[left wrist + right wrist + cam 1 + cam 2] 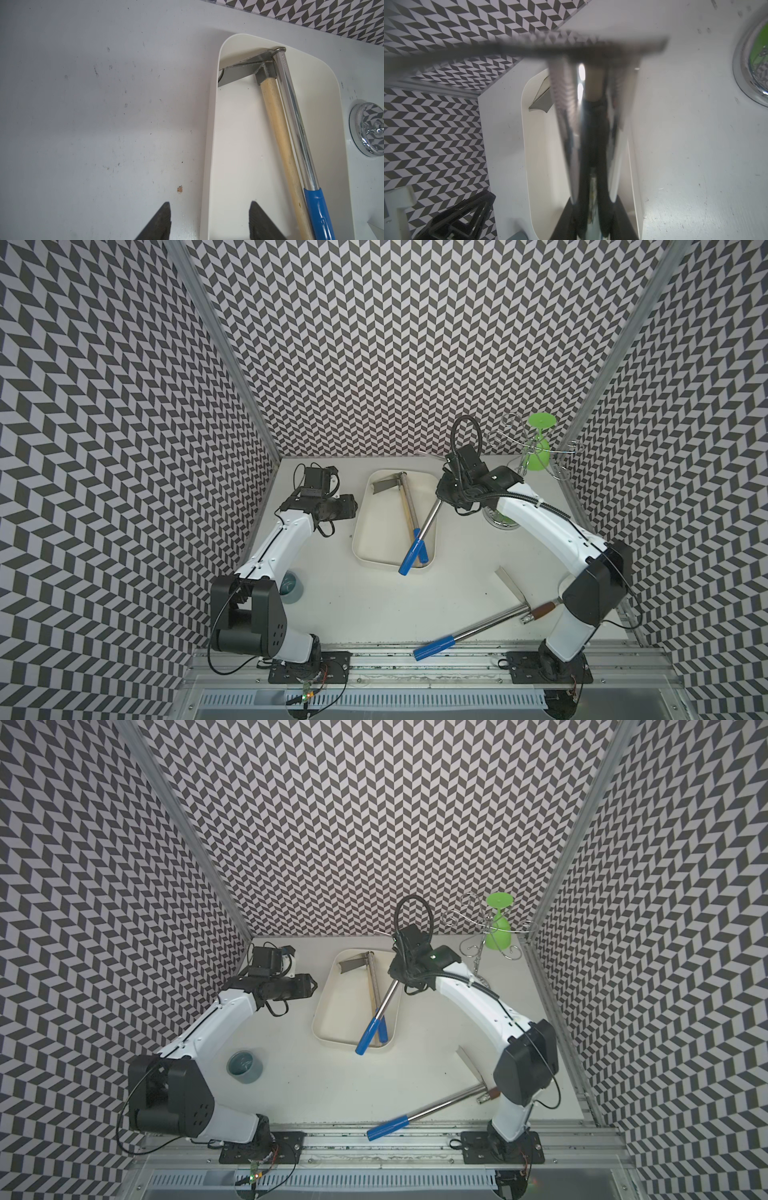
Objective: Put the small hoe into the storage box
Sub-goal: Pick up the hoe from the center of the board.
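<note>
White bench (374,614): right gripper (444,498) is pinching the small hoe (428,522) slanted over the storage box (361,526), not released yet; left gripper (209,204) is hanging spread.

The left arm (286,531) and right arm (536,514) wear glossy white shells dotted with small screws, joined by black housings, with thin black cables looping alongside. A ribbed black hose (467,427) arcs over the right wrist, and the fingers (161,220) of the left pincer (209,205) look matte black, perhaps ridged.
</note>
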You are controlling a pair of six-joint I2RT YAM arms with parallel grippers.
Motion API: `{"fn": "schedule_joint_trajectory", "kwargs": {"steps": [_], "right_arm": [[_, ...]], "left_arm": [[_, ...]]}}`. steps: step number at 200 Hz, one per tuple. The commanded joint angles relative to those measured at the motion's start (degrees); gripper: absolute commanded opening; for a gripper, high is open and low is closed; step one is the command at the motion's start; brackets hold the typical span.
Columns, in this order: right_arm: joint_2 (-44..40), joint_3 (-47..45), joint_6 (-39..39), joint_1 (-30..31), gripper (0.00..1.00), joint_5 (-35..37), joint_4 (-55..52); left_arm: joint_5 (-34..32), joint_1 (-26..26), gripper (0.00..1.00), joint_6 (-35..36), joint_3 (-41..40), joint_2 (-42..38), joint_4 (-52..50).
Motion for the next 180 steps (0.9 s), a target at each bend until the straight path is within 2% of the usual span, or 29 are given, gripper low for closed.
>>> {"fn": "schedule_joint_trajectory", "kwargs": {"steps": [1, 27, 57, 180], "right_arm": [[3.74, 8.49, -5.54, -0.11, 0.06, 1.32, 1.67], [10.00, 16.19, -8.57, -0.04, 0.04, 2.07, 0.36], [13.96, 19.69, -10.75, 0.06, 0.02, 3.07, 0.27], [26.68, 26.88, -13.46, 2.37, 0.02, 6.26, 0.52]], "left_arm": [[1.29, 0.65, 0.61, -0.25, 1.96, 1.13, -0.05], [2.20, 0.69, 0.61, -0.53, 2.96, 2.56, 0.12], [3.09, 0.75, 0.60, -0.44, 3.84, 4.07, 0.25], [4.93, 0.83, 0.60, 0.48, 5.44, 7.92, 0.83]]}}
